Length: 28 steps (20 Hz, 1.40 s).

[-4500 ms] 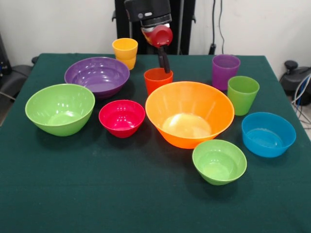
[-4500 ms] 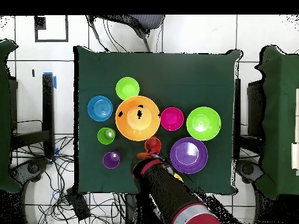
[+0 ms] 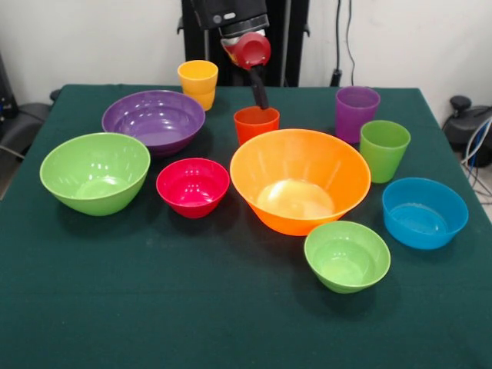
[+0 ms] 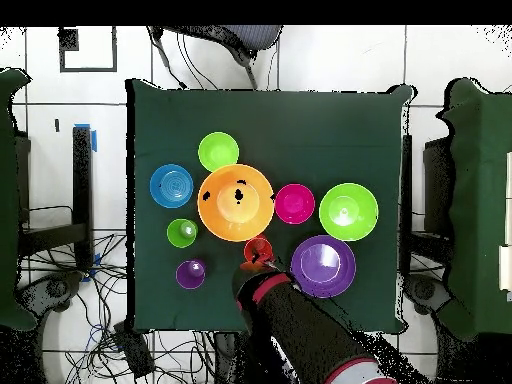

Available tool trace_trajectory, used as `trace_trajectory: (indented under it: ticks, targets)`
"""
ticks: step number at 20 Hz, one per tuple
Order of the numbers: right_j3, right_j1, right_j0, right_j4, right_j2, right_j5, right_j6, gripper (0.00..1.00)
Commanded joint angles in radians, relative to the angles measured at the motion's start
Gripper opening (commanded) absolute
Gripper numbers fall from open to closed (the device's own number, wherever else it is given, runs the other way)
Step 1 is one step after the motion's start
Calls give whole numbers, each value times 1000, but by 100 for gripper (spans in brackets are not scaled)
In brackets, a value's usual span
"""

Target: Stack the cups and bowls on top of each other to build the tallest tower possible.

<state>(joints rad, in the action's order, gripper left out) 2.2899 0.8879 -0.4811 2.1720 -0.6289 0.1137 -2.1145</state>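
Six bowls stand apart on the green table (image 3: 231, 323), none stacked: the biggest orange bowl (image 3: 300, 181) (image 4: 235, 202), the purple bowl (image 3: 154, 119) (image 4: 322, 266), the big green bowl (image 3: 94, 171) (image 4: 348, 211), the magenta bowl (image 3: 192, 186) (image 4: 294, 203), the small green bowl (image 3: 347, 255) (image 4: 218, 151) and the blue bowl (image 3: 424, 212) (image 4: 171, 186). My gripper (image 3: 261, 94) (image 4: 250, 262) reaches down to the rim of an upright orange cup (image 3: 256, 123) (image 4: 257, 250) just behind the orange bowl. It does not grip the cup.
A yellow cup (image 3: 197, 83) stands at the back near the pedestal; the arm hides it in the overhead view. A purple cup (image 3: 357, 111) (image 4: 190, 273) and a green cup (image 3: 383, 148) (image 4: 182, 233) stand upright beside the orange bowl.
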Motion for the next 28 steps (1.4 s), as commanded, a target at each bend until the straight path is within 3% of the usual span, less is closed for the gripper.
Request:
trace_trajectory:
  ticks: [1, 5, 12, 17, 20, 22, 28]
  targets:
    - [25, -22, 30, -16, -34, 47, 38, 0]
    - [41, -24, 12, -5, -53, 62, 49, 0]
    - [-48, -144, 143, 44, 132, 44, 67, 0]
    - [-49, -169, 130, 58, 122, 76, 70, 0]
    - [-50, -160, 130, 59, 124, 47, 65, 0]
    - [-65, -170, 161, 64, 164, 33, 67, 0]
    - [-62, -168, 157, 61, 156, 49, 71, 0]
